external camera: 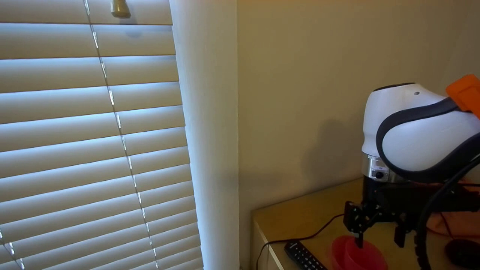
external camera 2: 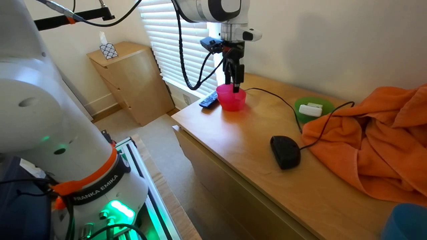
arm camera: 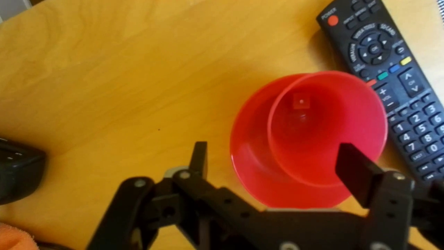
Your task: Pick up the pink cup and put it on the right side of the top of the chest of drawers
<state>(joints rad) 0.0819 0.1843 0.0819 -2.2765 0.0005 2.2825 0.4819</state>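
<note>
The pink cup (arm camera: 329,135) sits in a wider pink bowl-like vessel (arm camera: 249,177) in the wrist view. Both show in an exterior view as the cup (external camera: 369,257) and vessel (external camera: 338,252). In an exterior view the pink pair (external camera 2: 232,101) stands on the wooden chest of drawers top (external camera 2: 260,160), near its far end. My gripper (arm camera: 273,147) is open and empty. It points down just above the pair, one finger over the cup, the other beside the vessel's left rim. It also shows in the exterior views (external camera: 379,245) (external camera 2: 232,86). Contact cannot be told.
A black remote (arm camera: 392,80) lies close beside the cup. A black device (external camera 2: 285,152) with a cable, a green disc (external camera 2: 313,108) with a white item, an orange cloth (external camera 2: 373,150) and a blue cup (external camera 2: 405,223) share the top. A wall and window blinds (external camera: 93,150) stand behind.
</note>
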